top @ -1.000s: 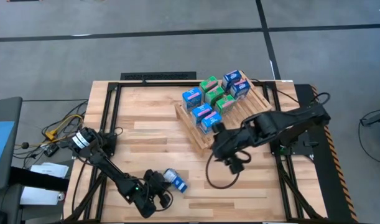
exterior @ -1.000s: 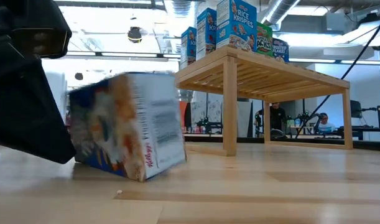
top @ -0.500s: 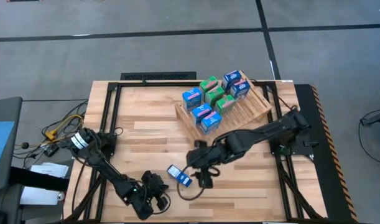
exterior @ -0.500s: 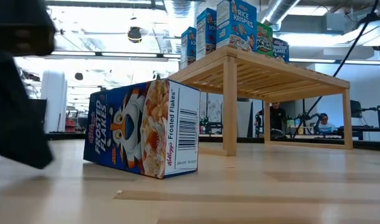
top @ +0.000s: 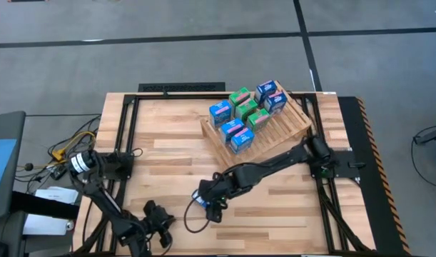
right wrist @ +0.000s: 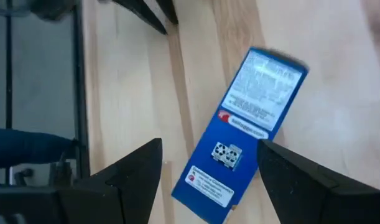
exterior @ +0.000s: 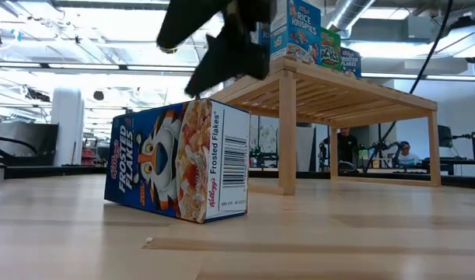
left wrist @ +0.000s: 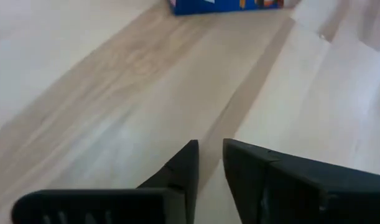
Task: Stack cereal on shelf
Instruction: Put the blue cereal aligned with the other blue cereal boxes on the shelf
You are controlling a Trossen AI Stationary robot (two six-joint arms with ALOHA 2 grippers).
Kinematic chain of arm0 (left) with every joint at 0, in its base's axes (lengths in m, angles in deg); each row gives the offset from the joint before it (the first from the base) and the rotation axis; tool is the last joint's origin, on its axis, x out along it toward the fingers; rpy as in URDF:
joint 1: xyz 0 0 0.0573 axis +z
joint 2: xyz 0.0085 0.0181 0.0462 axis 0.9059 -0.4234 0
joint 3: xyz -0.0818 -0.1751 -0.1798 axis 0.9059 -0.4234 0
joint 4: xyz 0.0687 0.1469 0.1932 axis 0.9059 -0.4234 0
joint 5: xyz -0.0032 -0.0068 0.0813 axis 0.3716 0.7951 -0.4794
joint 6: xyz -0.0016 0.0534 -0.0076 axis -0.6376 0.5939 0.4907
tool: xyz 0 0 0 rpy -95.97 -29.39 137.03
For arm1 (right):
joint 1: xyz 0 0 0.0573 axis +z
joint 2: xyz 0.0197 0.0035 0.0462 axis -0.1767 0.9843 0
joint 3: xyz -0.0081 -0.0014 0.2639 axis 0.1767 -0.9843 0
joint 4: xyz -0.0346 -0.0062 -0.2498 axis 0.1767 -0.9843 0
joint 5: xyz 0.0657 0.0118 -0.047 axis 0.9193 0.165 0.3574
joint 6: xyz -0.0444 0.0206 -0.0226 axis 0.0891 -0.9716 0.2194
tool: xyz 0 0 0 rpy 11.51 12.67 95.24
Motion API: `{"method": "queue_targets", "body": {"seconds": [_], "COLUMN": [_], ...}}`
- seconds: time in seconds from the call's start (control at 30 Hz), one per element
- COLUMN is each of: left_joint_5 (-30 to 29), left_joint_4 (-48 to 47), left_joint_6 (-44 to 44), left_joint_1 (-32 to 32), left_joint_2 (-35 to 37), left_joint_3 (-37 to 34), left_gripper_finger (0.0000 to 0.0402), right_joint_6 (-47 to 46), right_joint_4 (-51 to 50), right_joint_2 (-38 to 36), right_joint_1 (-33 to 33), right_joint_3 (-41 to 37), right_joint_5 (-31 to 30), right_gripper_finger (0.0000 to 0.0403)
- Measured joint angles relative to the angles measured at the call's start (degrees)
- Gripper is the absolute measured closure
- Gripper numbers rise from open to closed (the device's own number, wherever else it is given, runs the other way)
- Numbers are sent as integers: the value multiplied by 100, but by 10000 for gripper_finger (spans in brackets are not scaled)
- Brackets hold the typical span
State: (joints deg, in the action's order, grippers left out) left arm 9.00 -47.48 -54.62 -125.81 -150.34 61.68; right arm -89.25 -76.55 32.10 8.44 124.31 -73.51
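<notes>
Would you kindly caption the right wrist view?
Right gripper, fingers open, poised over a blue cereal box lying on the table.

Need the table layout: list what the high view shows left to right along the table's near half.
Left pincer → right pincer, over the lone cereal box → shelf, farther back.

One cereal box [top: 200, 202] lies on its side on the worktop [top: 168, 157], well in front of the shelf [top: 289, 125], where about seven boxes [top: 247, 113] stand. The right claw [top: 209, 205] hangs over the lone box; the left claw [top: 155, 225] sits near the front left edge.
</notes>
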Motion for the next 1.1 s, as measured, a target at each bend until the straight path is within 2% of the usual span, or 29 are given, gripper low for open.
{"method": "queue_targets", "body": {"seconds": [0.23,0.4,0.57,0.87,1.03,1.1], "left_joint_5": [24,21,20,-17,-20,-13], "left_joint_4": [-100,-126,-129,-130,-130,-126], "left_joint_6": [-283,-317,-317,-393,-394,-394], "left_joint_1": [-155,-164,-164,-102,-36,-26], "left_joint_2": [-19,-20,-20,-22,-22,-24], "left_joint_3": [0,0,0,2,2,2], "left_gripper_finger": [295,275,271,271,271,271], "right_joint_6": [-227,-180,-92,-86,-233,-391], "right_joint_4": [-321,-1049,-1095,-1595,-1722,-1745], "right_joint_2": [649,999,1025,626,621,728], "right_joint_1": [-29,-76,-76,-33,-49,-105], "right_joint_3": [794,1299,1360,1594,1664,1673], "right_joint_5": [9,-191,-251,-791,-1364,-1342], "right_gripper_finger": [116,116,116,116,116,116]}}
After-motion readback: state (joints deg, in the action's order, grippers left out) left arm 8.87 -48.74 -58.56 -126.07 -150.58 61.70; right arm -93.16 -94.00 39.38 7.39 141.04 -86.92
